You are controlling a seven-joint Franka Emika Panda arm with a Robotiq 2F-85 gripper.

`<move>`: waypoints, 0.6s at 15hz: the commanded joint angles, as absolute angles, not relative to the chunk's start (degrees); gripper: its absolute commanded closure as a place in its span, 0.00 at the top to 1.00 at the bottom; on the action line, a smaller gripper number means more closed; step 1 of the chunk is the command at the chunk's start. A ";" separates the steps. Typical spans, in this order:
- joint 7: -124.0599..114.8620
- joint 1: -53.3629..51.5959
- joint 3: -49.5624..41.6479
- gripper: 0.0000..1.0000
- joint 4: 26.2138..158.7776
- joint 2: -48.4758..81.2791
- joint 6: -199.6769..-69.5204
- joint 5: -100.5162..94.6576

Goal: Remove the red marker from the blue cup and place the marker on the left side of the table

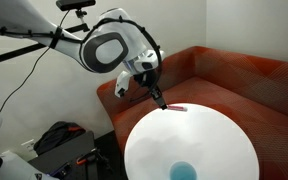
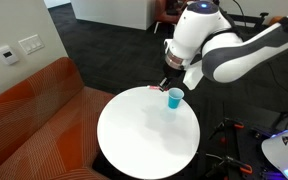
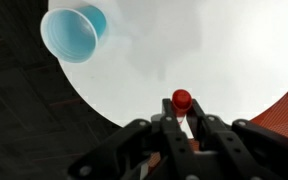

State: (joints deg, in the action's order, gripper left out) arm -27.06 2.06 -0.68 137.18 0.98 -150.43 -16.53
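The blue cup [image 3: 74, 32] stands empty on the white round table [image 3: 214, 50]; it also shows in both exterior views [image 1: 184, 171] [image 2: 174, 97]. My gripper [image 3: 182, 114] is shut on the red marker [image 3: 182, 99], whose round red end sticks out between the fingertips. In both exterior views the gripper [image 1: 160, 99] [image 2: 168, 86] hangs low over the table's rim, beside the cup and apart from it. A thin pink-red streak, the marker [image 1: 176, 107], shows just under the fingertips.
A red-orange sofa [image 1: 234, 75] [image 2: 34, 110] curves round one side of the table. Dark floor lies beyond the table's rim [image 3: 14, 110]. A black bag and clamps sit on the black stand by the robot base.
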 commanded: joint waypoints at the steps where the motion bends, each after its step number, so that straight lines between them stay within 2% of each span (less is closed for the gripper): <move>1: -42.51 -0.30 -0.55 0.05 137.63 5.00 -157.00 -23.01; 5: -59.33 -3.71 -1.10 0.05 135.91 11.86 -160.11 -30.26; 9: -65.97 -6.00 -0.72 0.05 132.69 17.75 -158.62 -31.24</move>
